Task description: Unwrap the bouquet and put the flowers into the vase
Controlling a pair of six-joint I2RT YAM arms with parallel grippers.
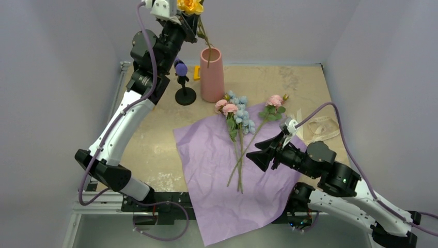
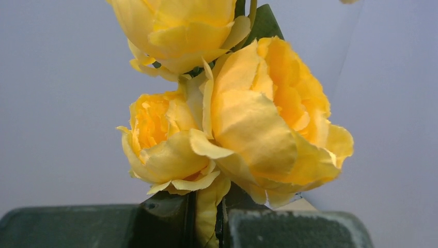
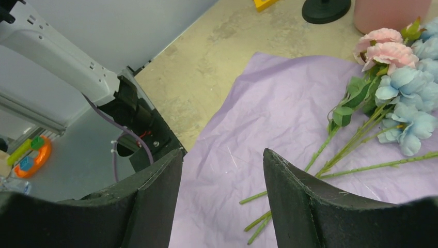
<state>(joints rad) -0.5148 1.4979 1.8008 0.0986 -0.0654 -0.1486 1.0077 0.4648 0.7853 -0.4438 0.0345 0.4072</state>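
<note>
Lilac paper [image 1: 217,170] lies spread flat on the table [image 1: 155,139] in the top external view, one corner hanging over the near edge; pink roses [image 1: 225,107] and pale-blue roses [image 1: 241,116] lie on it, heads toward the far side, stems pointing toward the arms; a single pink rose [image 1: 275,100] rests just right of them, its stem crossing theirs. Behind the paper stands the vase [image 1: 212,77], upright; a black stand [image 1: 184,89] with a purple top is just to its left, and a small yellow block [image 1: 197,73] sits between the two at the back. High above the vase the left gripper [image 1: 193,21] is clamped on yellow roses [image 1: 190,5]; their stem hangs down in front of the vase's mouth, not inside it. A cream ribbon [image 1: 321,129] lies on the table, right of the paper; the right gripper [image 1: 254,152] hovers over the paper's right side, jaws apart, beside the stems.

From the left wrist, three yellow blooms fill the frame; the dark fingers [image 2: 299,230] are pressed together on a yellow petal at the bottom edge.

From the right wrist, both fingers [image 3: 155,199] stand wide, holding nothing; lilac paper shows between them, with cut stem ends just ahead of the right-hand finger; the pink and blue heads lie up right, near the vase's base.
</note>
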